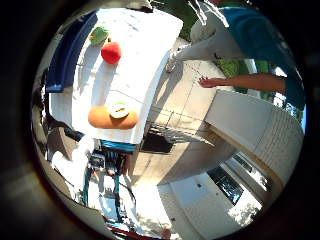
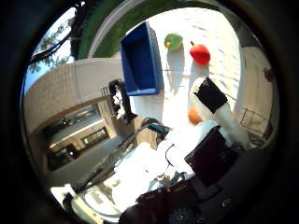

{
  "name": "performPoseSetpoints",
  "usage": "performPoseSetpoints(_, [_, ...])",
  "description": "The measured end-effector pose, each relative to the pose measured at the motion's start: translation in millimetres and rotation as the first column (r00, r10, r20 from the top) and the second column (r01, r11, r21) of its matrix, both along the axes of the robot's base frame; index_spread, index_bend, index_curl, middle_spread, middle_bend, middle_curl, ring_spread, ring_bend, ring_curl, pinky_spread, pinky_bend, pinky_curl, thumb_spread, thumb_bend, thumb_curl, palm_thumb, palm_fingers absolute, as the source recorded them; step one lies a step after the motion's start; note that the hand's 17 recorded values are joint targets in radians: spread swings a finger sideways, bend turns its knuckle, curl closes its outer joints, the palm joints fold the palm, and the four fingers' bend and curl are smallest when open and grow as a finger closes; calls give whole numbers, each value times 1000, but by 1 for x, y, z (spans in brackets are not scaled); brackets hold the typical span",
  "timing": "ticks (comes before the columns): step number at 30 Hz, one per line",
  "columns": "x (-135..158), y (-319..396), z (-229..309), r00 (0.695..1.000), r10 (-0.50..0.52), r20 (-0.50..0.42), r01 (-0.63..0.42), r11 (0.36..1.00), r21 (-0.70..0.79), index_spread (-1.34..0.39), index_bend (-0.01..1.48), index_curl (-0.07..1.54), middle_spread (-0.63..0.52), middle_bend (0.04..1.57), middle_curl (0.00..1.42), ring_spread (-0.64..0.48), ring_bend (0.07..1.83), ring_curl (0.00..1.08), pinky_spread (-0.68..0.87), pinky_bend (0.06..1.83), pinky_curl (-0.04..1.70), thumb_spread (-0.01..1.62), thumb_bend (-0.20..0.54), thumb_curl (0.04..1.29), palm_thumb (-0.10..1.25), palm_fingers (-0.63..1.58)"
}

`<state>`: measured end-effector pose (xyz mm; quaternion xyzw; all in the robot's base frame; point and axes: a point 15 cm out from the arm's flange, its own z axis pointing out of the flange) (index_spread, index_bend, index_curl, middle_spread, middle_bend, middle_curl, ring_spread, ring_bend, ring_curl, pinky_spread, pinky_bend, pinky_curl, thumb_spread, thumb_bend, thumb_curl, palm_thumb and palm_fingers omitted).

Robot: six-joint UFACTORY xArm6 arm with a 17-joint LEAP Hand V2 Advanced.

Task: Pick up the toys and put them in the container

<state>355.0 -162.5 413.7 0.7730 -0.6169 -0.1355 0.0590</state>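
White fingers [image 2: 212, 100] of the hand [image 2: 205, 140] are stretching out straight, holding nothing, partly hiding the orange toy [image 1: 112, 117] lying on the tabletop [image 1: 135, 65].

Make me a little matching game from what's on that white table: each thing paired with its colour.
Things:
1. container
2. apple-shaped toy
3. bread-shaped toy
4. table

Colours:
a. white
b. orange-brown
c. blue
d. red

Pairs: 1-c, 2-d, 3-b, 4-a
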Motion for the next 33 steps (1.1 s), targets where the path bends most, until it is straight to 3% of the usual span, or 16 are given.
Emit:
performPoseSetpoints(4, [-18, -9, 12, 1000, 10, 15, -9, 1000, -21, -156, 189, 354, 53, 162, 300, 283, 234, 325, 455, 403, 206, 1212, -21, 376, 805, 208])
performPoseSetpoints(10, [-65, -28, 0, 998, 13, -65, -18, 997, -73, -156, 184, 352, 54, 162, 300, 282, 235, 326, 456, 404, 210, 1211, -21, 377, 805, 199])
performPoseSetpoints(14, [-93, -38, -20, 993, 23, -118, -33, 996, -82, -155, 182, 347, 54, 162, 300, 281, 238, 328, 450, 404, 214, 1210, -22, 379, 802, 187])
performPoseSetpoints(19, [-116, -56, -59, 995, 13, -98, -23, 994, -105, -158, 180, 343, 54, 162, 300, 281, 242, 328, 447, 410, 219, 1210, -22, 381, 801, 180])
performPoseSetpoints(33, [-137, -69, -170, 989, 87, -117, -101, 988, -117, -207, 128, 273, 84, 161, 289, 277, 290, 342, 436, 523, 260, 1129, -42, 344, 649, -6])
